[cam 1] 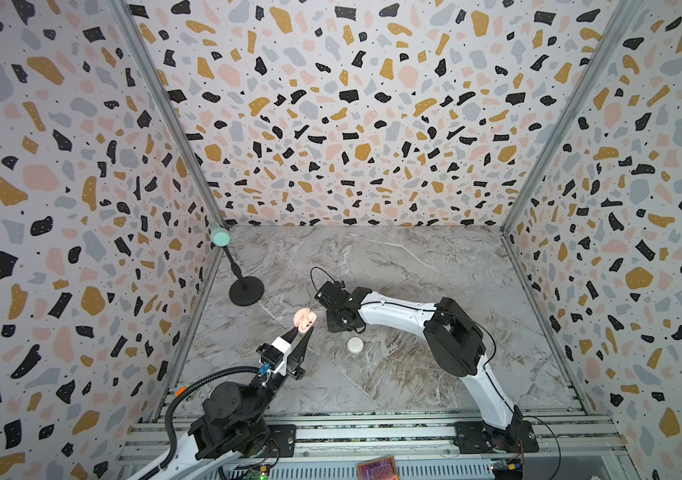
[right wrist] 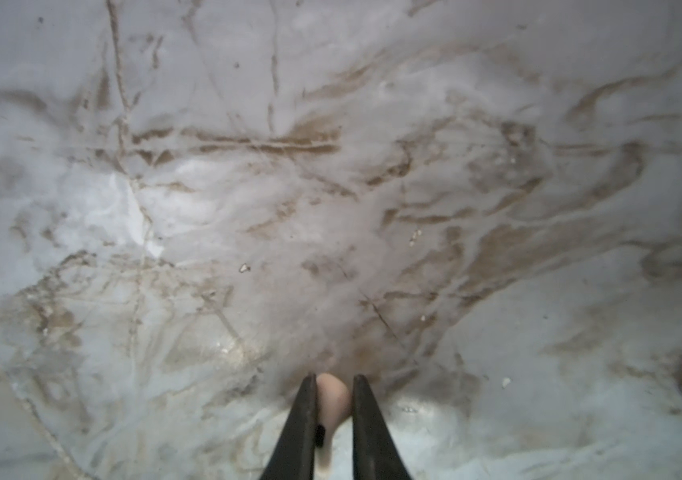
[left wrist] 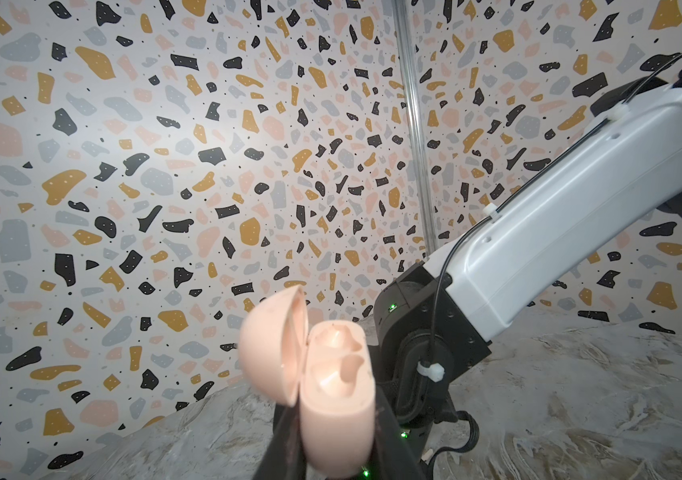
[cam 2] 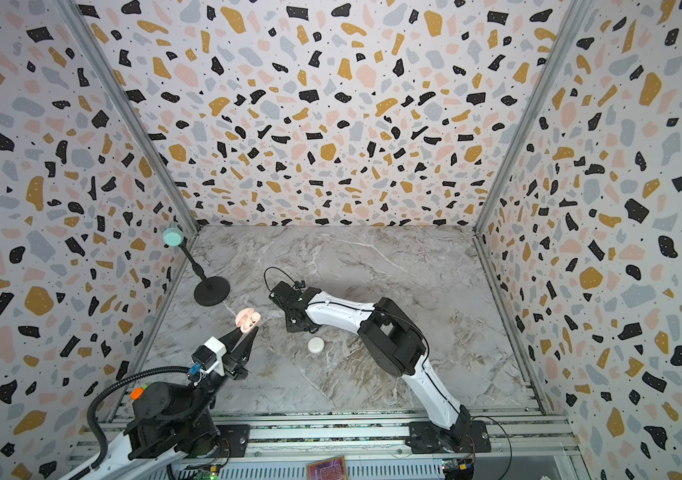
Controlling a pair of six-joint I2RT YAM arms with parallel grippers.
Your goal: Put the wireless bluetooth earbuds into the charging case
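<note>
1 pink earbud point(right wrist: 333, 400) pinched btwn right gripper point(right wrist: 334, 378) jaws; left gripper point(cam 1: 302, 331) jaws clamp open pink case point(cam 1: 304, 319); insertion prob. not yet done.

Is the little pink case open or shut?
Open. On the pink charging case, the lid is swung back, and the left wrist view shows its moulded earbud wells.
</note>
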